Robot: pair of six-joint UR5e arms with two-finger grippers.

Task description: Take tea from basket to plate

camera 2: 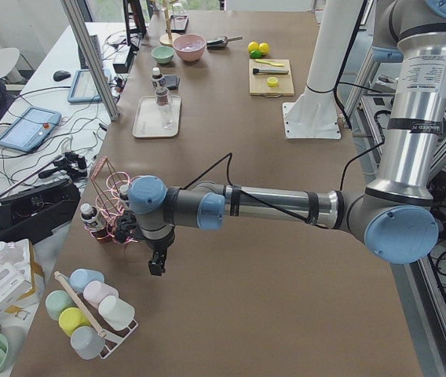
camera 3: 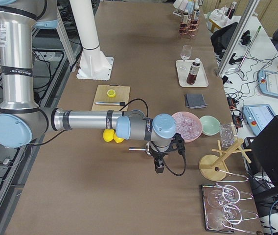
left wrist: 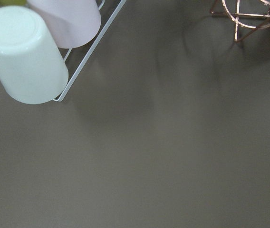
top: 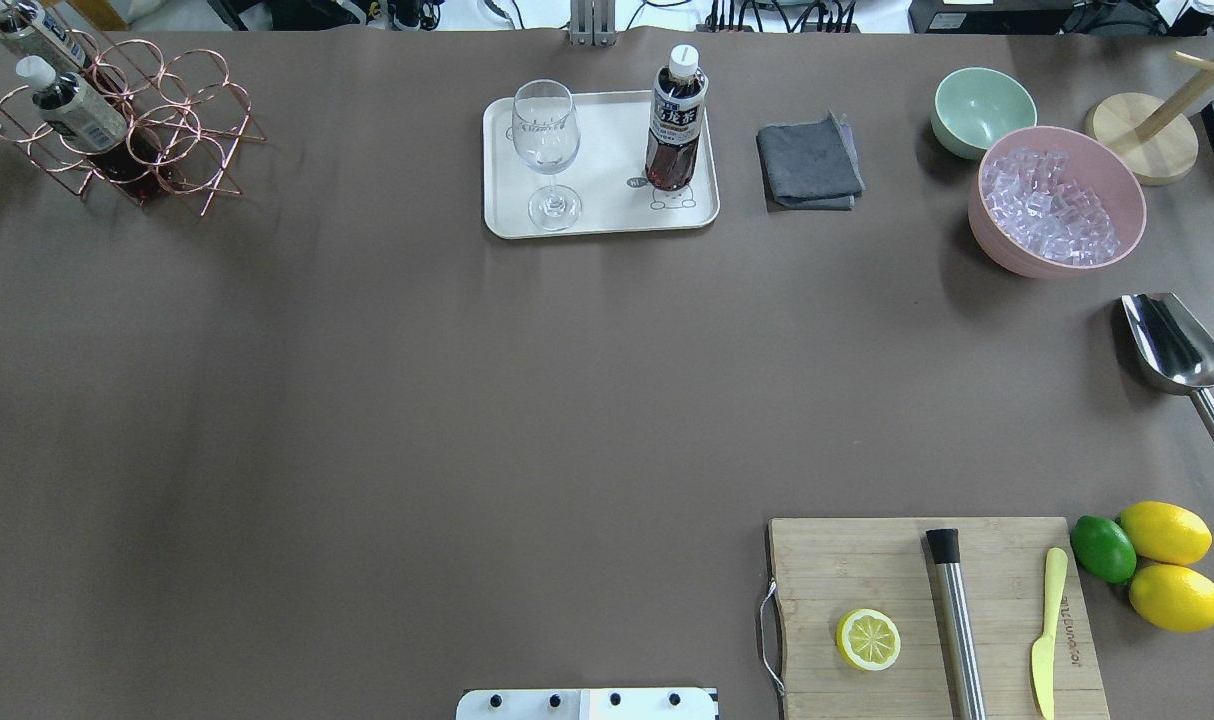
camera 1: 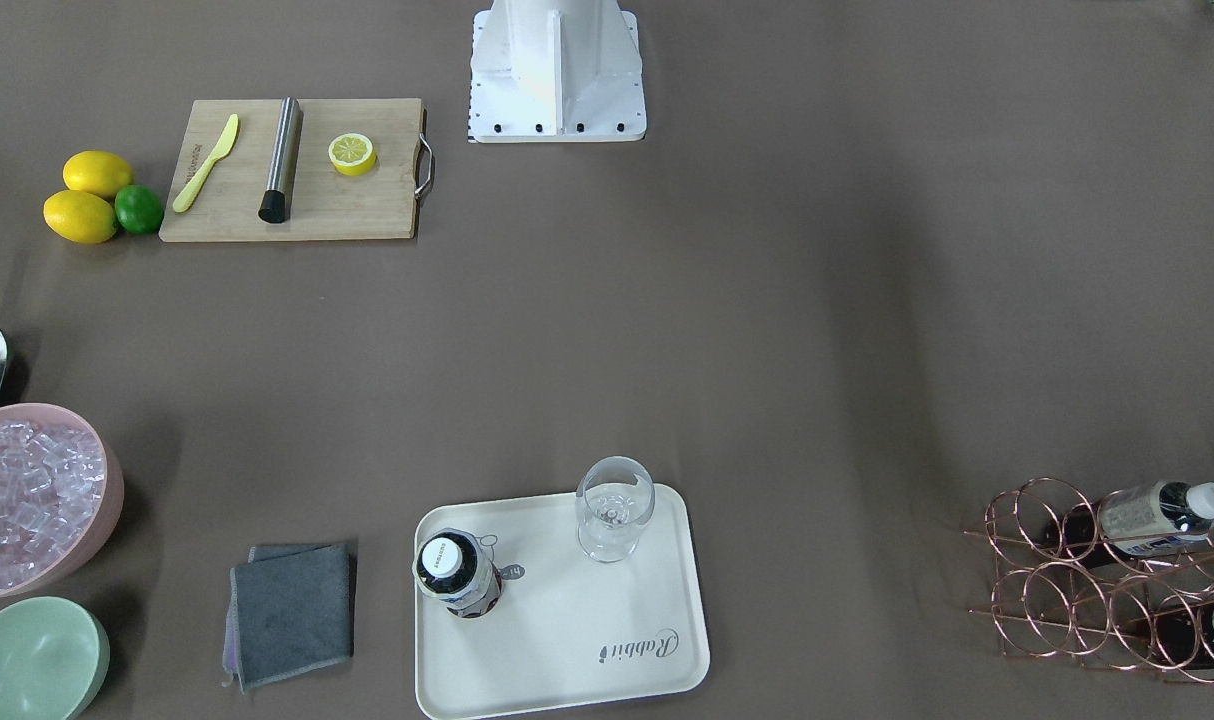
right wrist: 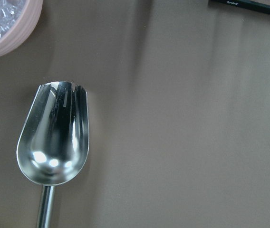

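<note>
**One bottle is on the plate: we keep the arms clear of it**

The tea (top: 676, 125) stands upright on the plate (top: 607, 215), on the bear drawing near one short edge. The glass (top: 545, 150) stands at the other end of the plate, apart from it. Two like bottles (top: 72, 105) lie slanted in the basket (top: 167, 130) at the far corner of the worktop (top: 367, 400).

We judge the carry to be done, so what is left is to hold off cleanly.

The left hand (camera 2: 157, 263) hangs over bare worktop just beside the basket, with the cups (left wrist: 25, 61) on its other side. Its wrist view shows a corner of the wire frame, two of the cups and no fingers. The right hand (camera 3: 158, 166) hangs at the opposite end of the worktop, over the scoop (right wrist: 54, 142) and next to the pink bowl (right wrist: 2, 23). Each hand shows only in a side view, so we cannot tell how far either is open. Neither appears to hold anything.

To do this well:
- We move the left arm up and away from the basket before any sideways move, because the thin rings could snag a finger.
- We keep both arms out of the middle of the worktop, since the tall bottle and the stemmed glass would tip at a light knock.
</note>
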